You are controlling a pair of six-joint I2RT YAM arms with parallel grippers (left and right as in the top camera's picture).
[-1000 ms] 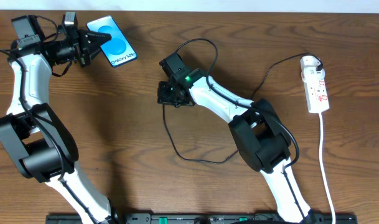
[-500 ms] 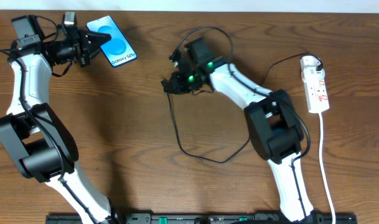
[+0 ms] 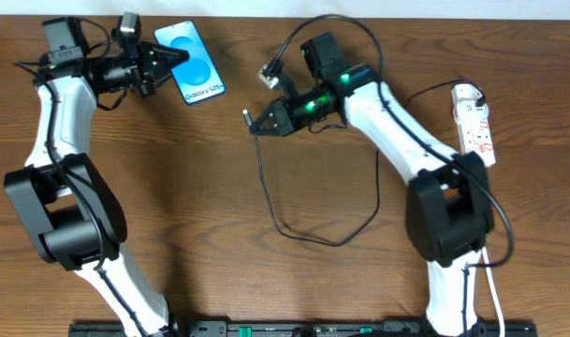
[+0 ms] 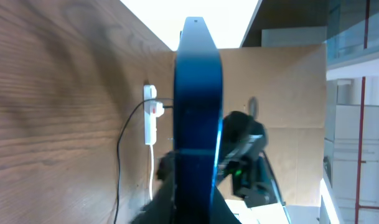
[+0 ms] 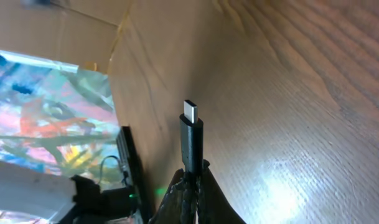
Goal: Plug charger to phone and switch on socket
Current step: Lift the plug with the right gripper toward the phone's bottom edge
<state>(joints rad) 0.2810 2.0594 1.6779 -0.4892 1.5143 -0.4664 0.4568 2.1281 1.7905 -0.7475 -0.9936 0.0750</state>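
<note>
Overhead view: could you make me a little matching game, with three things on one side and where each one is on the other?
Things:
1. phone
2. charger tip
3. socket

Places:
A. lying near the right edge of the table
B. gripped by the left gripper
C. gripped by the right gripper

Pairs: 1-B, 2-C, 3-A
</note>
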